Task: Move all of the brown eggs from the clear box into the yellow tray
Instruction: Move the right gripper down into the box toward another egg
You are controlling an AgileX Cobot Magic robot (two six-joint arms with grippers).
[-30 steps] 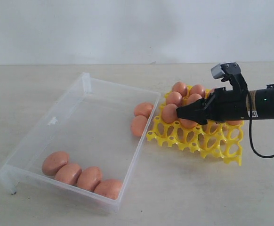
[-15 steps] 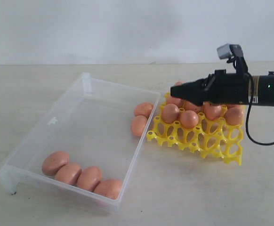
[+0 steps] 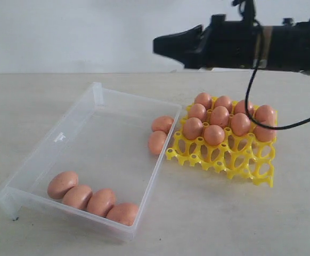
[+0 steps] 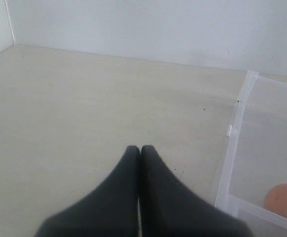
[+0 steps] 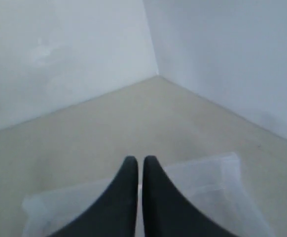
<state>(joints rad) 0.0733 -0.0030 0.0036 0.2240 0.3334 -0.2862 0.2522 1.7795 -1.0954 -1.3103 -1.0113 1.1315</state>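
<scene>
The yellow tray [image 3: 251,172] stands right of centre and holds several brown eggs [image 3: 214,134] in its back cups. The clear box [image 3: 95,90] lies to its left. A row of several eggs [image 3: 89,197] lies along the box's near wall, and two eggs [image 3: 157,142] rest against the wall beside the tray. My right gripper [image 3: 157,45] hangs high above the box's far right corner, shut and empty; in its wrist view the right gripper [image 5: 137,159] points over the blurred box [image 5: 207,182]. My left gripper [image 4: 139,148] is shut and empty over bare table beside a box corner [image 4: 230,197], where one egg [image 4: 284,200] shows.
A pale wall rises behind the table. A black cable [image 3: 251,90] loops down from the right arm above the tray's back row. The tray's front cups [image 3: 235,160] hold nothing. Bare tabletop [image 3: 224,224] runs along the front.
My right gripper has risen from the tray's eggs and swung up and to the left, and its jaws have closed. The left gripper has not moved.
</scene>
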